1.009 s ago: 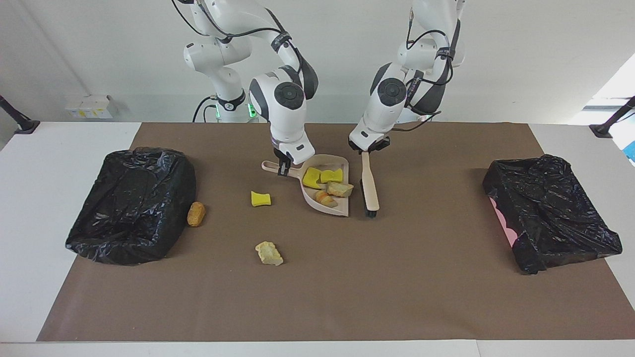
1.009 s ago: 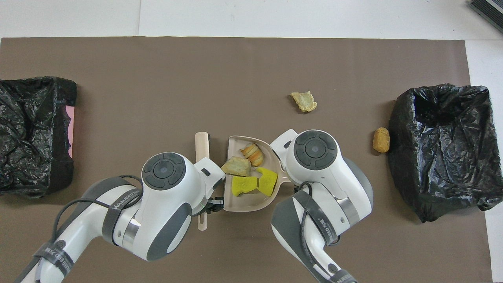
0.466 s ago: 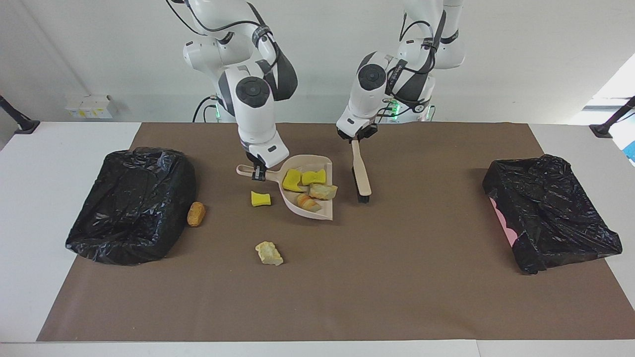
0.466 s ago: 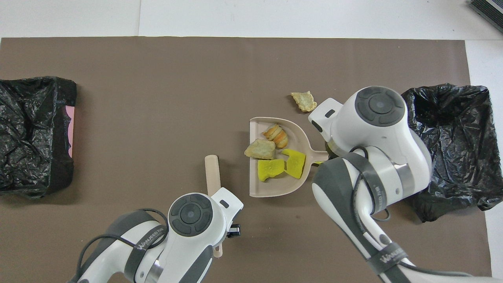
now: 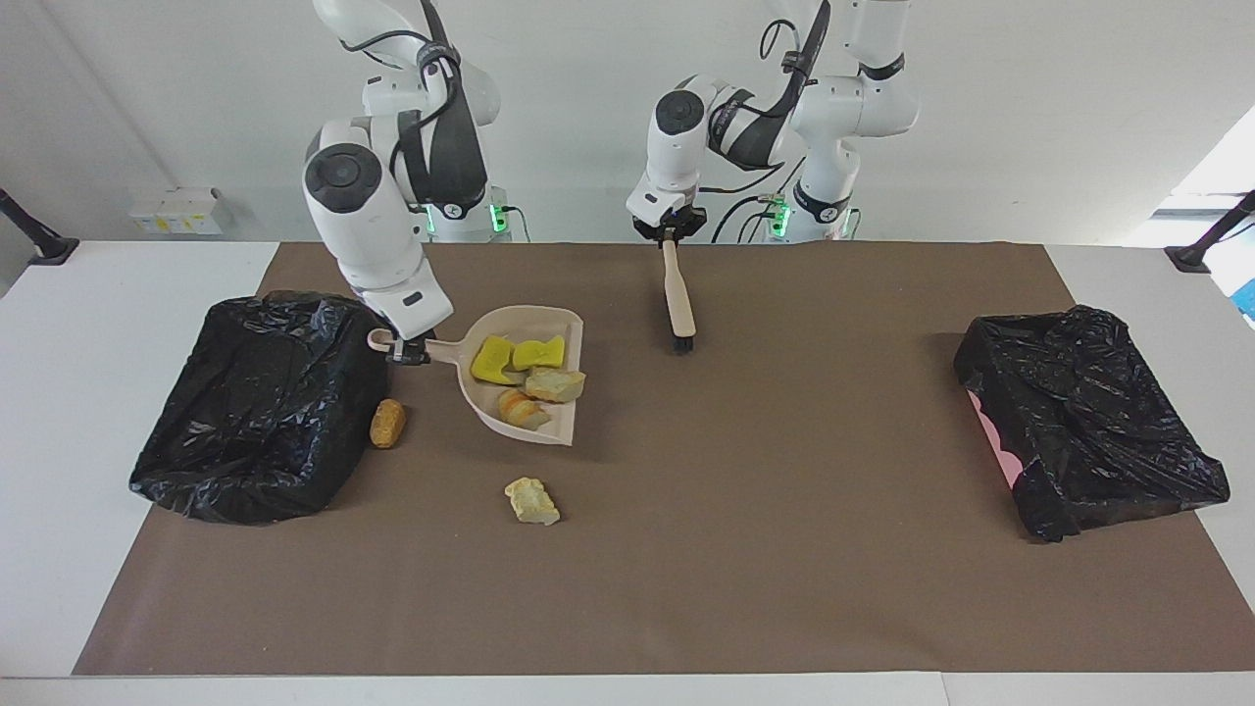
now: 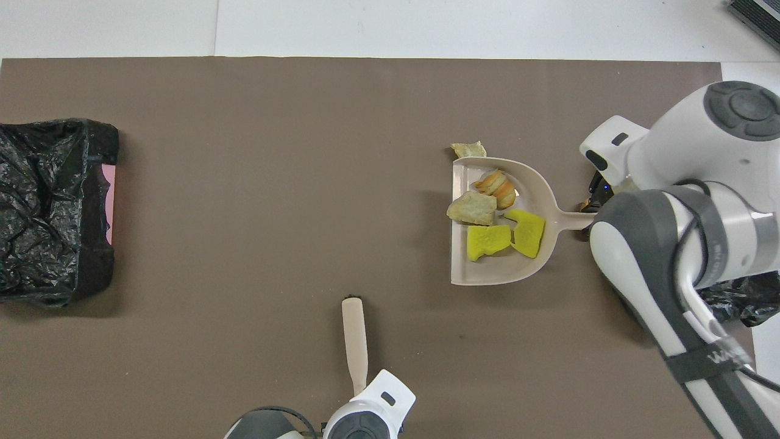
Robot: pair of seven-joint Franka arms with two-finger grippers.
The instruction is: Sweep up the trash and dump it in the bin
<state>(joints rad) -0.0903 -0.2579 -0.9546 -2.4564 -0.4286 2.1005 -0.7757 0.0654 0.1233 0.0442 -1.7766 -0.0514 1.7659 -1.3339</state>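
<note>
My right gripper [image 5: 405, 351] is shut on the handle of the beige dustpan [image 5: 490, 410], holding it well above the mat beside the black-bagged bin [image 5: 255, 402] at the right arm's end. In the pan [image 6: 487, 277] lie two yellow chunks [image 6: 489, 241], a beige lump [image 6: 472, 208] and an orange-striped lump [image 6: 496, 188]. An orange-brown lump [image 5: 387, 423] rests against that bin. A pale beige lump [image 5: 532, 501] lies on the mat farther from the robots. My left gripper [image 5: 670, 233] is shut on the brush [image 5: 677, 294], which hangs bristles down over the mat.
A second black-bagged bin [image 5: 1088, 422] with a pink edge sits at the left arm's end of the brown mat [image 5: 784, 549]. In the overhead view the right arm covers most of the bin at its end.
The right arm has carried the loaded dustpan toward the bin at its end, covering the loose yellow chunk. The left arm has pulled the brush back toward the robots.
</note>
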